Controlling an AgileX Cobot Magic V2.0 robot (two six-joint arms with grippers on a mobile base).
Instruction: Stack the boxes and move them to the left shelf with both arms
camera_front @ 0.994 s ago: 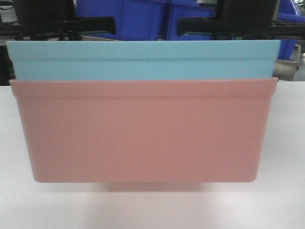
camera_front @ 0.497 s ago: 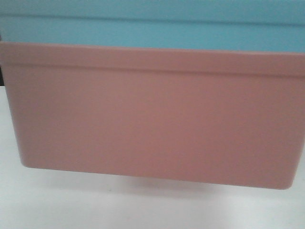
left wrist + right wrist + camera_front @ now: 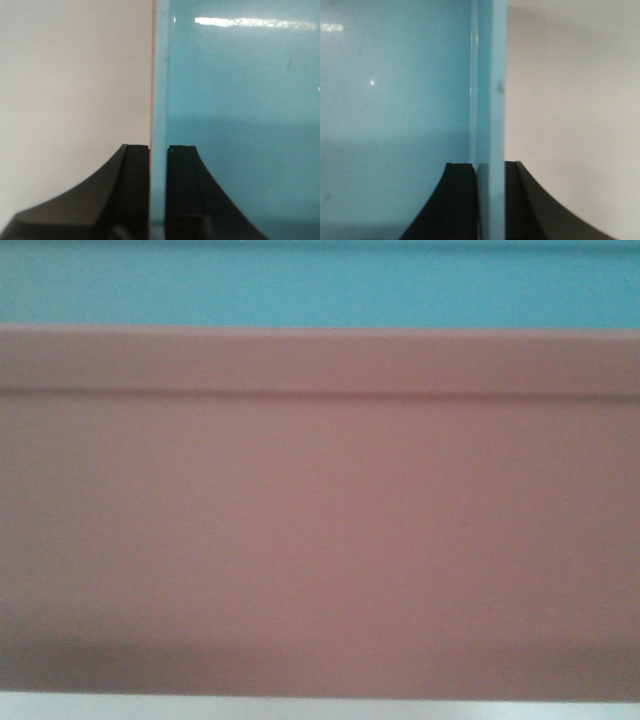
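1. Front view: the pink tub (image 3: pixel 320 520) fills nearly the whole frame, its long side facing the camera from very close, with a rim ridge running across near its top.
   - The blue tub (image 3: pixel 320 285) sits nested inside it, showing as a band above the pink rim.
   - A thin strip of white surface (image 3: pixel 320 710) shows under the pink tub. I cannot tell whether the tub touches it.
   - Neither gripper shows in this view.

2. Left wrist view: the left gripper (image 3: pixel 158 165) is narrowed onto the upright end wall of the stacked tubs.
   - One black finger (image 3: pixel 132 190) is outside, over the white surface (image 3: pixel 75 75).
   - The other finger (image 3: pixel 182 190) is inside the blue tub (image 3: pixel 240 100).
   - A thin pink edge (image 3: pixel 152 75) runs along the outer side of the blue wall, so both walls sit between the fingers.

3. Right wrist view: the right gripper (image 3: pixel 490 175) is likewise pinched onto the blue tub's (image 3: pixel 395 100) opposite end wall.
   - One finger (image 3: pixel 457 200) is inside, against the glossy blue interior.
   - The other finger (image 3: pixel 520 200) is outside, over the white surface (image 3: pixel 570 100).
   - The pink tub cannot be made out here.
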